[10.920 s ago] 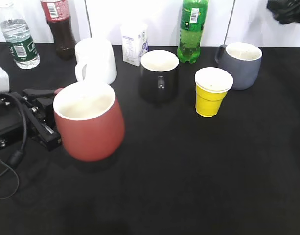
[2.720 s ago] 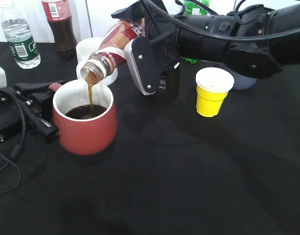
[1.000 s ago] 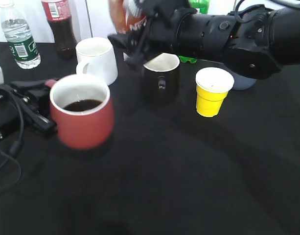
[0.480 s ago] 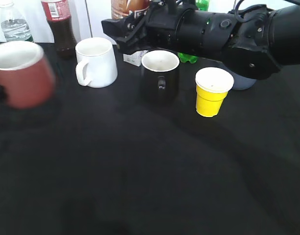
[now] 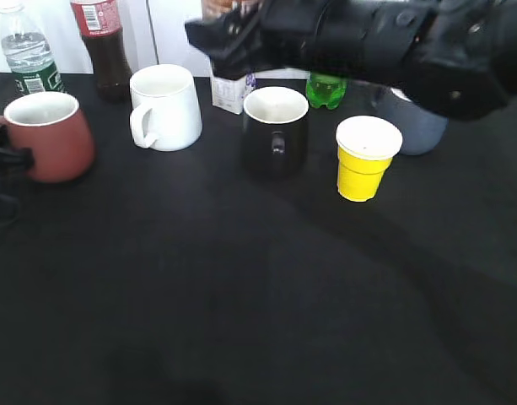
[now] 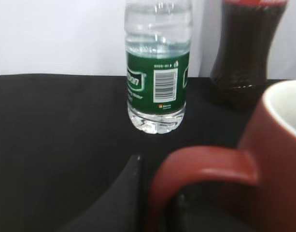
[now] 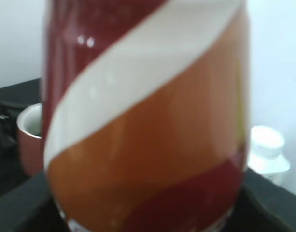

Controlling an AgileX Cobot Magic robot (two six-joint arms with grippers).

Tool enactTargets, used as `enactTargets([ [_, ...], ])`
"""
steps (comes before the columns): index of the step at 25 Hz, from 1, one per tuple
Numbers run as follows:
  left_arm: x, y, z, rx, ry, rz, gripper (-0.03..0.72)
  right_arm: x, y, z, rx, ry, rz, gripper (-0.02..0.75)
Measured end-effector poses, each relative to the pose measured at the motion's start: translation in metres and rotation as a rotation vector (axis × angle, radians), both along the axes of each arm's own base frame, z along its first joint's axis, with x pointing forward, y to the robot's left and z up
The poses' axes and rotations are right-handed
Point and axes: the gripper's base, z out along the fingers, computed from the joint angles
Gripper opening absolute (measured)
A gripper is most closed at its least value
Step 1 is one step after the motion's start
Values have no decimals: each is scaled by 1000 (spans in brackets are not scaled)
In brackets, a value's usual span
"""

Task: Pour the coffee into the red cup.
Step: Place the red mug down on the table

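Since half a second ago the red cup (image 5: 45, 135) has come to rest low at the far left of the worktop (image 5: 241, 295), no longer blurred and lifted, and the right arm (image 5: 385, 38) has risen toward the top edge.

At the left fingers (image 6: 123, 203) the cup's handle (image 6: 201, 166) loops right over a dark finger, touching it; whether they clench it or have let go cannot be told, though both fingers show at the bottom edge, one on each side of the handle. The cup's body fills the right side of the left wrist view, rim cut off.

The right fingers (image 5: 228, 34) grasp the coffee bottle (image 7: 145, 116), which fills the right wrist view, upright and out of focus; in the exterior view only a sliver of it shows at the top edge above the arm.

Beyond the cup stand a water bottle (image 6: 158, 63) and a cola bottle (image 6: 246, 50). A white mug (image 5: 165, 108), black mug (image 5: 275, 131) and yellow cup (image 5: 365, 158) line up to the right. The arm partly hides a grey mug (image 5: 418, 126), a green bottle (image 5: 325, 91) and a small carton (image 5: 231, 91).
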Motion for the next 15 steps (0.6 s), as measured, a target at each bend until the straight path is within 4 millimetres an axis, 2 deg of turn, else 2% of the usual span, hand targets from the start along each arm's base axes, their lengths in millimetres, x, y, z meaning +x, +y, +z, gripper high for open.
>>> enactTargets([
  [6, 38, -2, -12, 8, -47, -38, 94, 1, -2, -4, -35, 20, -19, 534],
  [10, 42, -5, -20, -26, -53, -41, 97, 1, -2, -4, -37, 19, -19, 534],
  [15, 42, -8, -18, -51, -72, -44, 255, 1, -2, -4, -37, 18, -19, 534],
])
